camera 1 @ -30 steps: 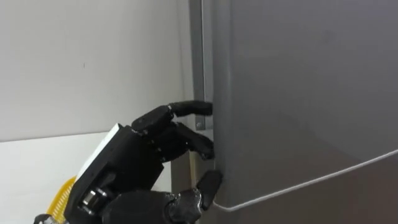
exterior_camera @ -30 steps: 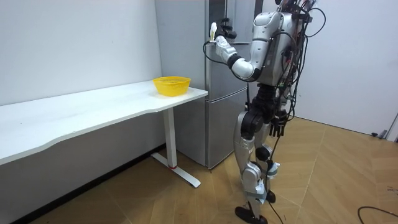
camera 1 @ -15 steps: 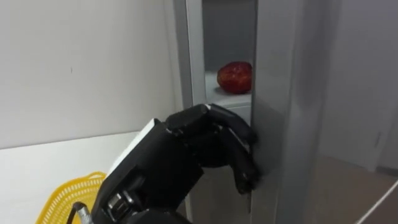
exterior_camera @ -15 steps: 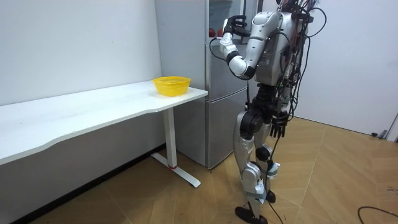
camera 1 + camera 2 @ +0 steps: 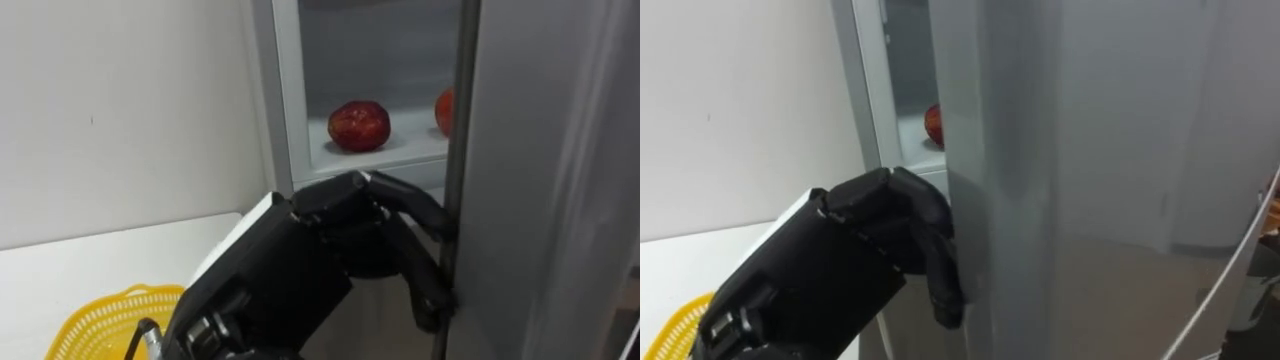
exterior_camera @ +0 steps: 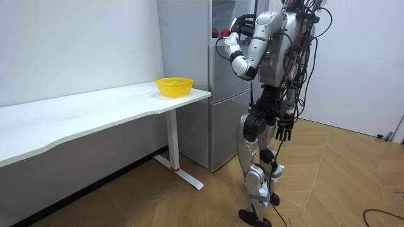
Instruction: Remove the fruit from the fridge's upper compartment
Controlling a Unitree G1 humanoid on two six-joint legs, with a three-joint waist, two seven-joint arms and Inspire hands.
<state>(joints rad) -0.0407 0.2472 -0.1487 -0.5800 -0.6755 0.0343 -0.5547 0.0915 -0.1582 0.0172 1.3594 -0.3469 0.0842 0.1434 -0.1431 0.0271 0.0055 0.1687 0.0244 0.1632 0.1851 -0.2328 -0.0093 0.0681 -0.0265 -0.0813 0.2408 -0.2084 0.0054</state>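
The upper fridge door (image 5: 540, 180) stands partly open. My left hand (image 5: 300, 250) has its fingers curled round the door's edge. Inside, on a white shelf (image 5: 400, 152), lies a round red fruit (image 5: 359, 125). A second red fruit (image 5: 446, 110) is half hidden behind the door's edge. In the right eye view the door (image 5: 1060, 150) covers most of the opening, and only a sliver of red fruit (image 5: 934, 122) shows above my left hand (image 5: 860, 240). My right hand (image 6: 284, 129) hangs relaxed by my hip.
I stand right in front of the grey fridge (image 6: 221, 94). A yellow mesh basket (image 5: 100, 320) sits on the end of the white table (image 6: 95, 110) to my left, against the white wall. Wooden floor lies behind me.
The door has swung further open with my left hand on its edge. The gap has widened, so the whole first fruit and part of a second have come into sight.
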